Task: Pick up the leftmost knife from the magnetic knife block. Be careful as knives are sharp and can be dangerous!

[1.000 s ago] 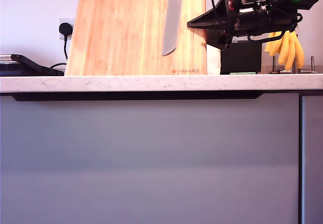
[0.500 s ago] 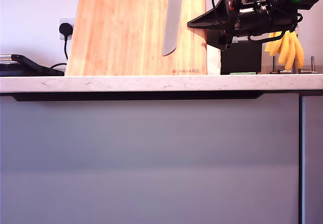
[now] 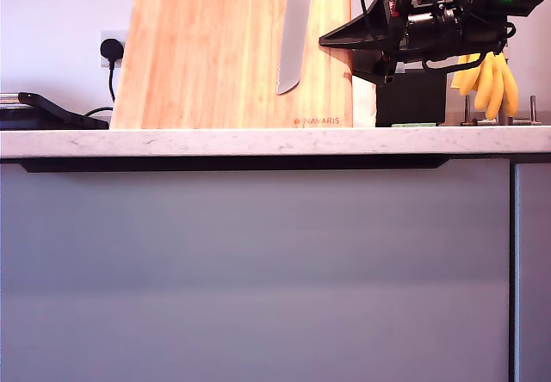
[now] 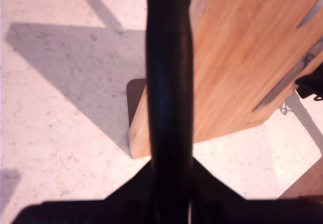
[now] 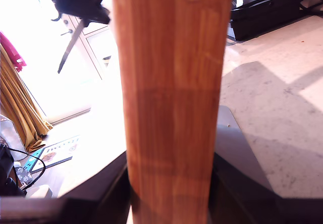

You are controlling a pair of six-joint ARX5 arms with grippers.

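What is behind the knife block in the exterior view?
At the knife block's left edge in that view, a wall socket with a black plug shows, and at its right edge a black box. Anything directly behind the slab is covered.

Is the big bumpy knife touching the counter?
No, the serrated knife hangs on the wooden knife block, its tip above the counter.

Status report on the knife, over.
My first pincer shut on the leftmost knife, off the magnetic knife block. My second pincer clamps that block. Nothing obstructing.
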